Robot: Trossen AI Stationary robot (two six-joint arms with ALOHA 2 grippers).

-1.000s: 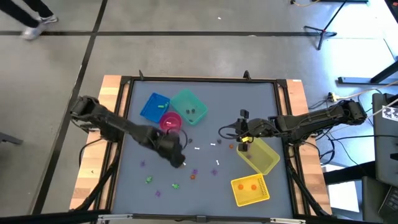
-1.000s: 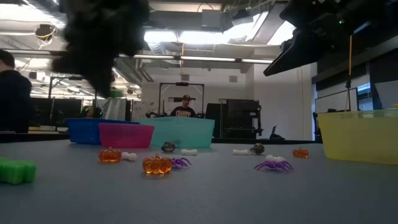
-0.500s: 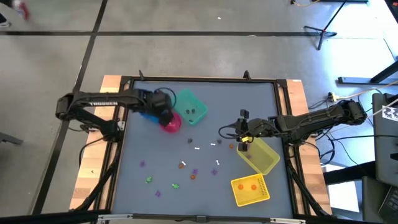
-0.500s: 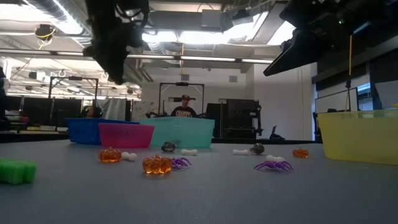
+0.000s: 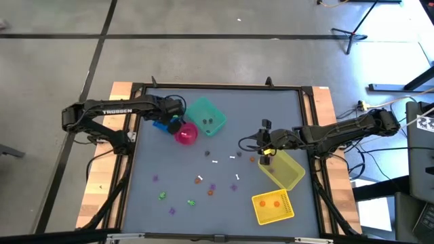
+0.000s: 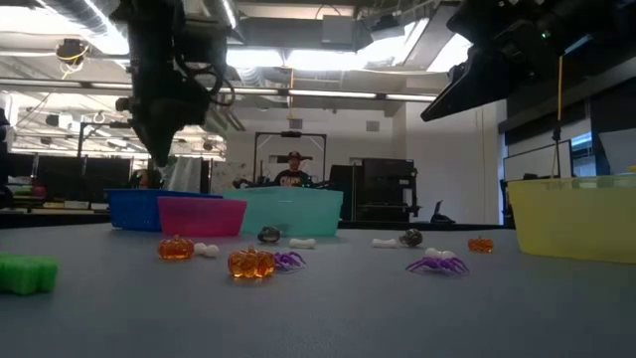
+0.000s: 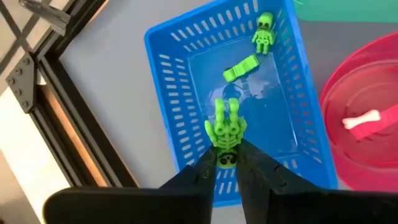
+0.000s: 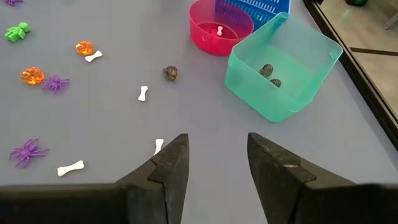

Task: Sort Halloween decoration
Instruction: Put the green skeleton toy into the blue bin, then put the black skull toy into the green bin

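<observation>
The left hand (image 7: 226, 163) hangs over the blue bin (image 7: 180, 99) at about ten o'clock on the bench (image 5: 224, 203). Its two fingers (image 7: 198, 175) are nearly pressed together and pinch a green skeleton (image 7: 225, 129) by its head end; the figure juts out past the fingertips, above the bin's floor. Two more green pieces (image 7: 240, 67) lie in the same bin beyond it, one of them another small skeleton (image 7: 263, 32) near the far corner. Just beside the blue bin stands the pink bowl (image 7: 329, 106) with a white bone (image 7: 362, 119) inside, and the teal bin (image 5: 205, 116) sits next to that, toward twelve o'clock.

The right hand (image 8: 211, 163) waits at about three o'clock, over the edge of a yellow bin (image 5: 285, 169), its fingers spread with nothing between them. From its wrist view, two dark grey pieces (image 8: 270, 74) rest in the teal bin.

The loose trinkets are scattered from the bench's centre toward six and seven o'clock: white bones (image 8: 143, 94), orange pumpkins (image 6: 250, 264), purple spiders (image 6: 437, 265) and a green piece (image 6: 26, 273). A second yellow bin (image 5: 273, 207) near five o'clock holds two orange pieces (image 5: 271, 201).
</observation>
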